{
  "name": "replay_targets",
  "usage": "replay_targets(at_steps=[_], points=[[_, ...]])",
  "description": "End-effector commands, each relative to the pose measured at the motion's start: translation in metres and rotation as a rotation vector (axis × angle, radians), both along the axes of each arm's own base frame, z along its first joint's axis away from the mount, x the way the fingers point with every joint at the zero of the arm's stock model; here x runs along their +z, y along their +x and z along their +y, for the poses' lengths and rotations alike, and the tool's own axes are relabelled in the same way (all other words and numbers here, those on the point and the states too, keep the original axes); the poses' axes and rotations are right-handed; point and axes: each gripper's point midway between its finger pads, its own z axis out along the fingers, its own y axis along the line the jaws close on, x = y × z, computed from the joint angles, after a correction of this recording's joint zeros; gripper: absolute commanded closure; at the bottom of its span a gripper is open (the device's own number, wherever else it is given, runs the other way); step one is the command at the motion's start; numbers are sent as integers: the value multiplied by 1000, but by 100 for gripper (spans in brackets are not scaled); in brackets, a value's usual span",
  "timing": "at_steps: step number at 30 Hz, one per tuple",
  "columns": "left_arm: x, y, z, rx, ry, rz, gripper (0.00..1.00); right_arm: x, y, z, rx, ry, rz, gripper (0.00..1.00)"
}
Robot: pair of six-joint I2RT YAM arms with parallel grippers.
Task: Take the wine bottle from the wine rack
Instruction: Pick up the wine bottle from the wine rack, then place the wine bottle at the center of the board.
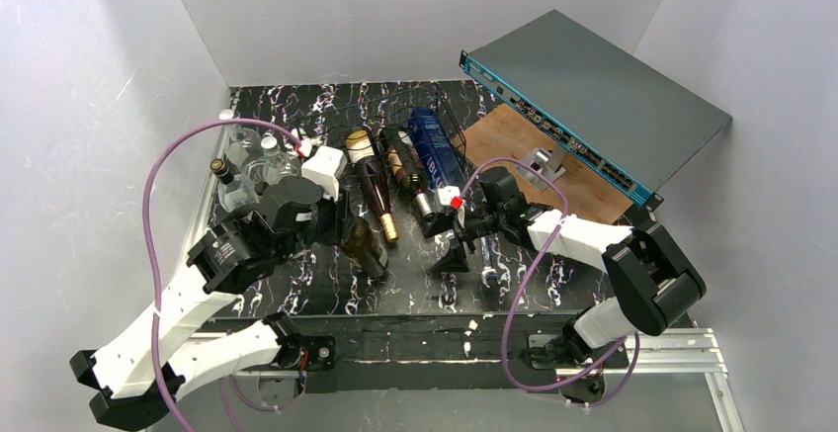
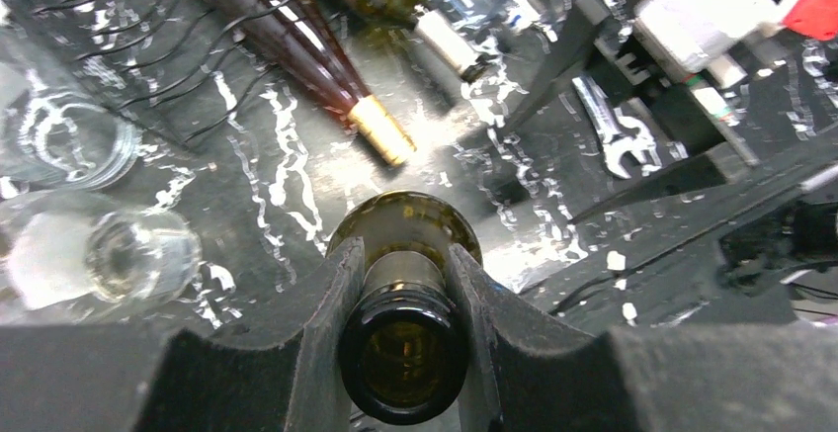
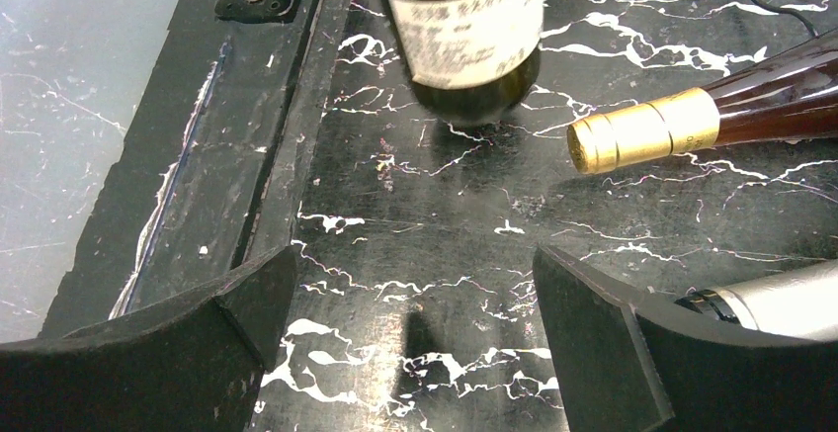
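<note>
Two-finger left end effector (image 2: 403, 266), angled dwn, clamps upright wine bottle (image 2: 403, 363) neck.

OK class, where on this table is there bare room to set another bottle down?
Bare marble table lies along the near edge, between the upright green bottle and the open right hand. The wooden board is partly free. Crowded: the wine rack with its lying bottles, and the glass jars back left.
</note>
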Motion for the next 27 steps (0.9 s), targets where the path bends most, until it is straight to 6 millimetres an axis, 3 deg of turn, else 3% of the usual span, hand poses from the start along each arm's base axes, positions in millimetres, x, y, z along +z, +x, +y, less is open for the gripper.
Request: replay_targets(at_steps=[1,8,15,27], points=[[35,20,24,111,49,-153,100,25,6,3,22,55,-62,2],[43,55,39,253,108,-285,100,24,7,2,18,51,-63,2],[34,96,48,356,65,-281,100,23,7,-1,20,51,-62,2],[15,130,63,442,98,-246,100,22,7,-2,24,52,-60,2]])
